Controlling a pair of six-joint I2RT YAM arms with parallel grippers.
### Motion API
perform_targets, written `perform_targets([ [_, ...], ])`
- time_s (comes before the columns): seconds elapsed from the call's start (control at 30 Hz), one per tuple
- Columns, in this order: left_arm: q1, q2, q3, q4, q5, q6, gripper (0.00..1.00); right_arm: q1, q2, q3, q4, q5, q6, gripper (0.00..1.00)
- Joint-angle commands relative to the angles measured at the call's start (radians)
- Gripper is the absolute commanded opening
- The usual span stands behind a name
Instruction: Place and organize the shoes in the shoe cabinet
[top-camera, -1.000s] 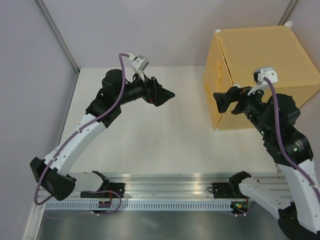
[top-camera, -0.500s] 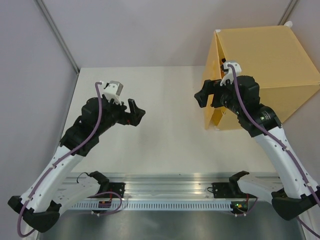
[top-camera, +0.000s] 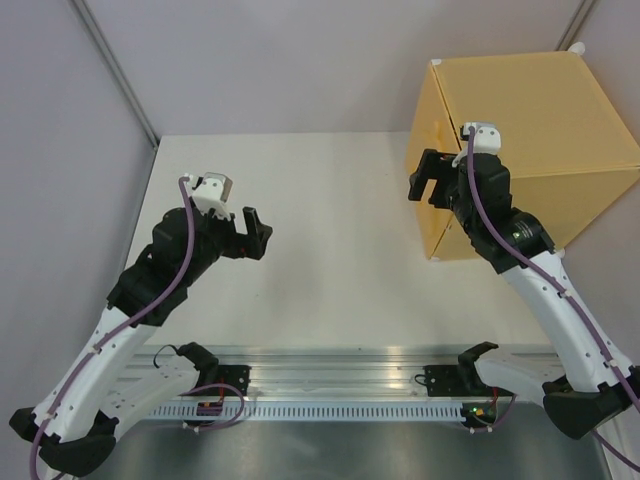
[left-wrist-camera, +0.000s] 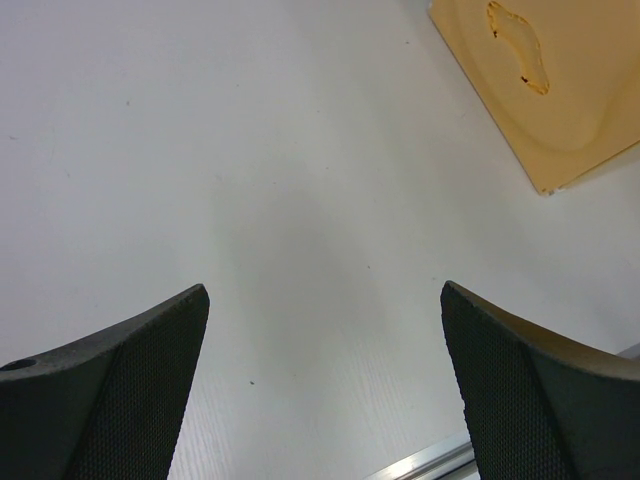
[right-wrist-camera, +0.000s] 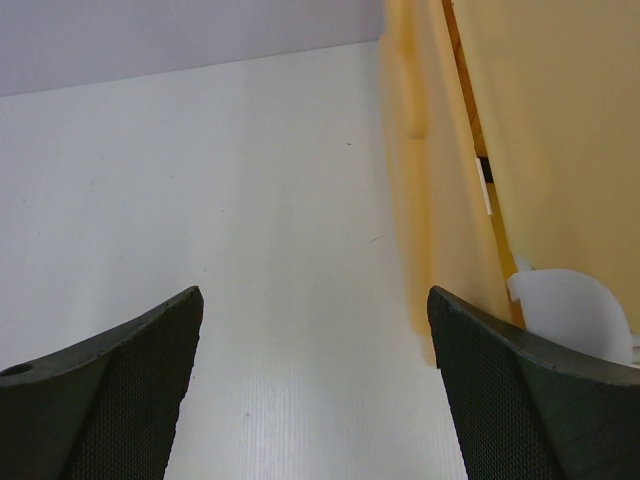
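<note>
Trouble spot: right gripper (top-camera: 425, 178), wide and empty, hovers beside the shoe cabinet (top-camera: 540, 130); a careless swing could knock its door (right-wrist-camera: 430, 200). Left gripper (top-camera: 256, 232) gapes empty too.

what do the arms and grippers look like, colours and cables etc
Both arms have white link shells with black joints: left arm, right arm. A purple cable runs along each. The left gripper and right gripper are black, with two broad fingers each, finely dimpled inside.
</note>
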Motion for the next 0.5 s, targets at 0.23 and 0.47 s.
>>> perform_targets([
  [0.23, 0.004, -0.037, 0.022, -0.031, -0.053, 0.04, 1.0, -0.007, -0.005, -0.021, 0.005, 0.102, 0.004, 0.97],
  [0.47, 0.004, -0.062, 0.043, -0.048, -0.076, 0.051, 1.0, -0.007, -0.034, -0.015, 0.057, -0.007, -0.033, 0.97],
])
